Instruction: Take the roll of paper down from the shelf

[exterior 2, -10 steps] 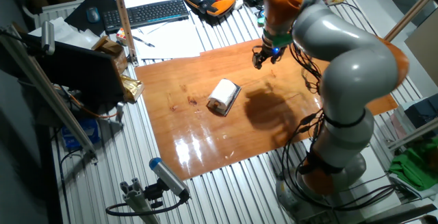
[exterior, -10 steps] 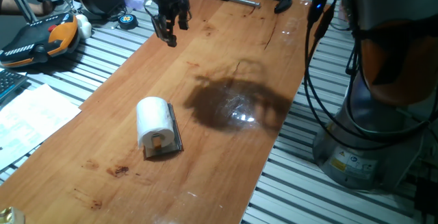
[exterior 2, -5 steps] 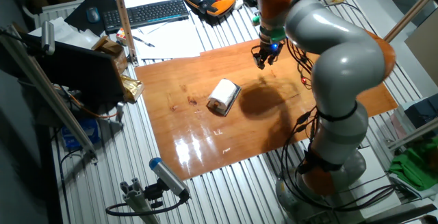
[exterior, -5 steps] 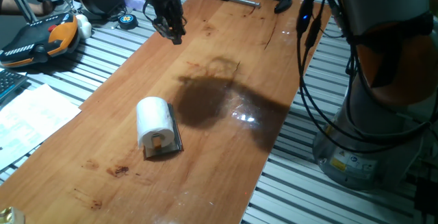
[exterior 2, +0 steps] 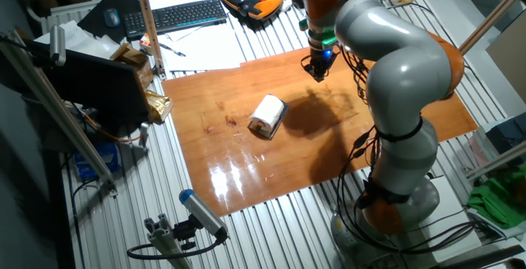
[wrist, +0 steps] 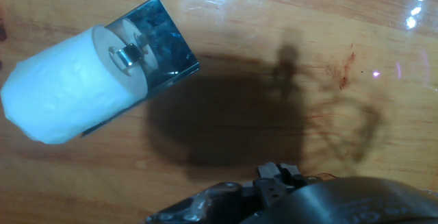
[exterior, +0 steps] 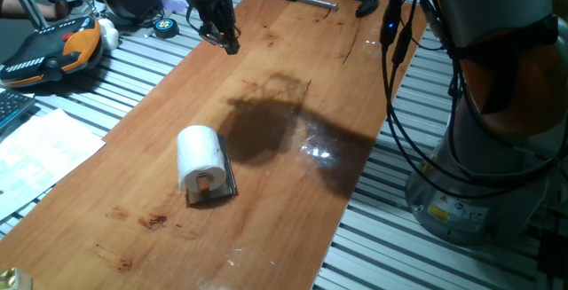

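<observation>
one hand (exterior: 222,40) hangs over the far end of the counter (exterior: 293,192), well apart from its target; its fingers are closed together. one roll of paper (exterior: 199,155) lies on its side on one shelf (exterior: 224,176), peg at its core. my judgement: approach from above, straddle the roll across its width, then draw it off along the peg.

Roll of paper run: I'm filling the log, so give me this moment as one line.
phase: approach | hand: raised, far from roll, empty | roll of paper: lying on shelf | shelf: on wooden board
</observation>
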Controlling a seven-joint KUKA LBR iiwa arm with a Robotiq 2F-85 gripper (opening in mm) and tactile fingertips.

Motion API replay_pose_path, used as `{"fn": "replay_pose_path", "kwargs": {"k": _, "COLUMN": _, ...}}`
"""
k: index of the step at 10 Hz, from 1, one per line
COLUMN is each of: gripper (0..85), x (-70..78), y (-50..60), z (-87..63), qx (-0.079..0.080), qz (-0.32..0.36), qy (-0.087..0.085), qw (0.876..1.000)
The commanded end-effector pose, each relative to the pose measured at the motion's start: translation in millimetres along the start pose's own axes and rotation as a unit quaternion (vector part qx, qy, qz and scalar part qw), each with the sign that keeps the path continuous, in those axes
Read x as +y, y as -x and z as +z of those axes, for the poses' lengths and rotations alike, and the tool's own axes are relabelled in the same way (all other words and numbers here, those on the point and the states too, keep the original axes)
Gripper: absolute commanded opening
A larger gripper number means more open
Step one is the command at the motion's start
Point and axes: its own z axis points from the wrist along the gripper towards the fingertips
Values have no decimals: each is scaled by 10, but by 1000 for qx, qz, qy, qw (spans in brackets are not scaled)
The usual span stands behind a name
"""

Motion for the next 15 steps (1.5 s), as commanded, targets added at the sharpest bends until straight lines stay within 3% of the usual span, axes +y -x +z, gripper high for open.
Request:
{"fn": "replay_pose_path", "kwargs": {"k": 1, "gripper": 10, "x": 0, "y": 0, "z": 0, "qx": 0, "qz": 0, "qy": 0, "qw": 1000}}
{"fn": "replay_pose_path", "kwargs": {"k": 3, "gripper": 10, "x": -9, "y": -7, "z": 1, "qx": -4, "qz": -2, "qy": 6, "qw": 1000}}
{"fn": "replay_pose_path", "kwargs": {"k": 5, "gripper": 13, "x": -48, "y": -23, "z": -3, "qx": -15, "qz": -16, "qy": 39, "qw": 999}}
{"fn": "replay_pose_path", "kwargs": {"k": 6, "gripper": 7, "x": -48, "y": -23, "z": -3, "qx": -38, "qz": -13, "qy": 59, "qw": 997}}
{"fn": "replay_pose_path", "kwargs": {"k": 7, "gripper": 7, "x": -48, "y": -23, "z": -3, "qx": -35, "qz": 17, "qy": 86, "qw": 996}}
{"fn": "replay_pose_path", "kwargs": {"k": 9, "gripper": 7, "x": -48, "y": -23, "z": -3, "qx": -32, "qz": 74, "qy": 56, "qw": 995}}
{"fn": "replay_pose_path", "kwargs": {"k": 10, "gripper": 7, "x": -48, "y": -23, "z": -3, "qx": -29, "qz": 101, "qy": 33, "qw": 994}}
{"fn": "replay_pose_path", "kwargs": {"k": 12, "gripper": 7, "x": -48, "y": -23, "z": -3, "qx": 8, "qz": 135, "qy": 48, "qw": 990}}
{"fn": "replay_pose_path", "kwargs": {"k": 14, "gripper": 7, "x": -48, "y": -23, "z": -3, "qx": 11, "qz": 153, "qy": 31, "qw": 988}}
{"fn": "replay_pose_path", "kwargs": {"k": 15, "gripper": 7, "x": -48, "y": -23, "z": -3, "qx": 12, "qz": 163, "qy": 41, "qw": 986}}
